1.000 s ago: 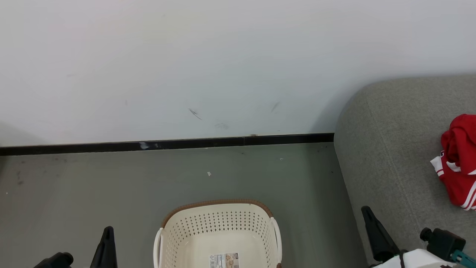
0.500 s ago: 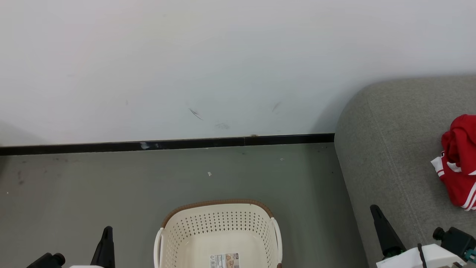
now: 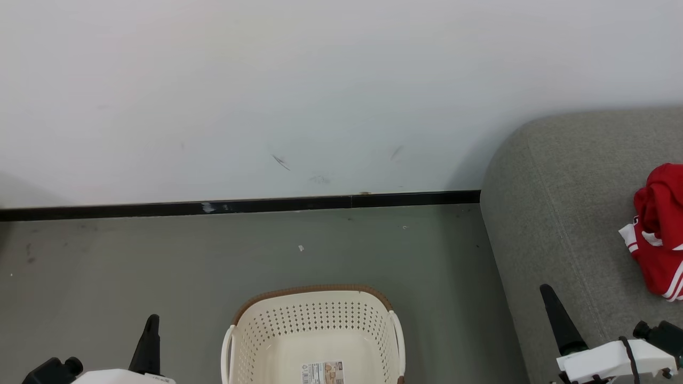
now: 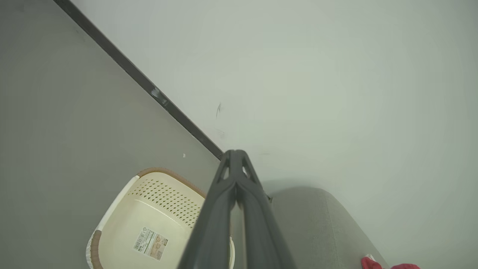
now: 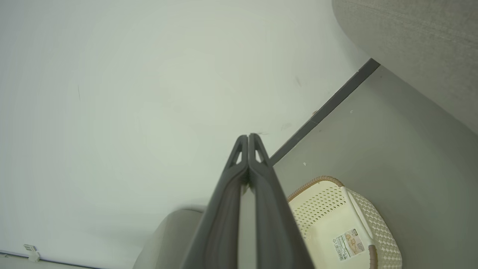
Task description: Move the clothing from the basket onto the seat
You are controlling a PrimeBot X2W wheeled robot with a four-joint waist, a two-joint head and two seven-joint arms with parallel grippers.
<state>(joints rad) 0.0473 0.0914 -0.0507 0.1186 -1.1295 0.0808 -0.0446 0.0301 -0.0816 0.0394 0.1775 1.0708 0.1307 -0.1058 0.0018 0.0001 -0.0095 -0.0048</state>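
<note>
Head view showed the clothing (image 3: pixel 659 234) lying in a red heap on the seat (image 3: pixel 560 202), well apart from the basket (image 3: pixel 315 320) on the floor (image 3: pixel 133 256). The left gripper (image 3: pixel 153 320) hung beside the basket, the right gripper (image 3: pixel 546 290) over the seat's edge. Both were clenched on nothing.

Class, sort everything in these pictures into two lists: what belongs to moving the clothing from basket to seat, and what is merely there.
Belongs to the job:
- grey seat
- red clothing, lying on the seat
- basket
- left gripper and right gripper, both shut

Merely there:
- white scrap on the floor
- black skirting strip
- scuffed wall
</note>
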